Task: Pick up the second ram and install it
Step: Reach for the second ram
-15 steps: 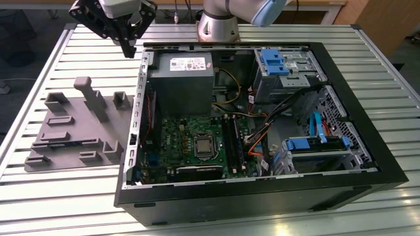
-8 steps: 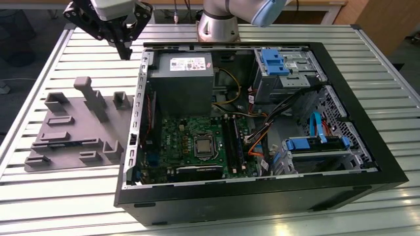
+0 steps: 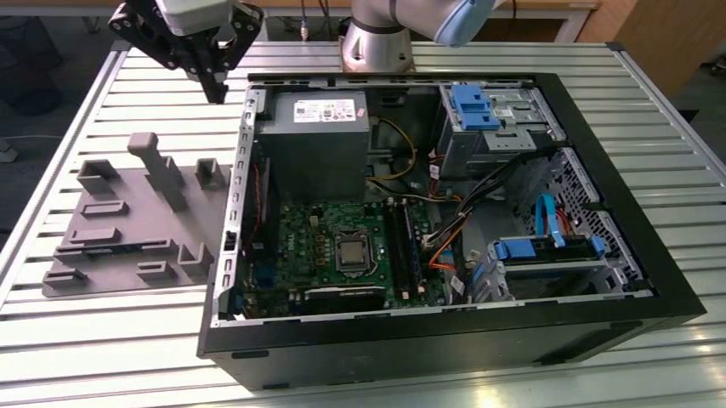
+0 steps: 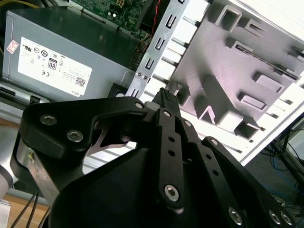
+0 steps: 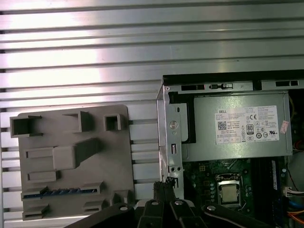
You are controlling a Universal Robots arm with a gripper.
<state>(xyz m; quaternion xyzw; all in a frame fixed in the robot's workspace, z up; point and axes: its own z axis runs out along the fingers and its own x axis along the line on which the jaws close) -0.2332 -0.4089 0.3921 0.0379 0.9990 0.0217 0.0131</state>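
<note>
The second ram [image 5: 59, 192] is a thin blue stick lying in a slot of the grey holder block [image 5: 71, 156]. In the exterior view the second ram [image 3: 114, 249] shows as a bluish strip near the front of the holder block [image 3: 125, 221]. My gripper [image 3: 216, 92] hangs shut and empty above the table, past the block's far corner and beside the computer case's wall [image 3: 241, 195]. Its closed fingertips [image 5: 164, 187] are also seen in the second wrist view as my gripper [image 4: 165, 97]. The black memory slots [image 3: 403, 251] lie on the green motherboard [image 3: 329, 229].
The open black computer case [image 3: 635, 280] fills the exterior view's right, with a grey power supply [image 3: 312, 140], blue drive brackets [image 3: 471, 106] and loose cables [image 3: 454, 229]. The slatted metal table [image 3: 114, 340] runs around it. The arm's base [image 3: 377, 42] stands behind the case.
</note>
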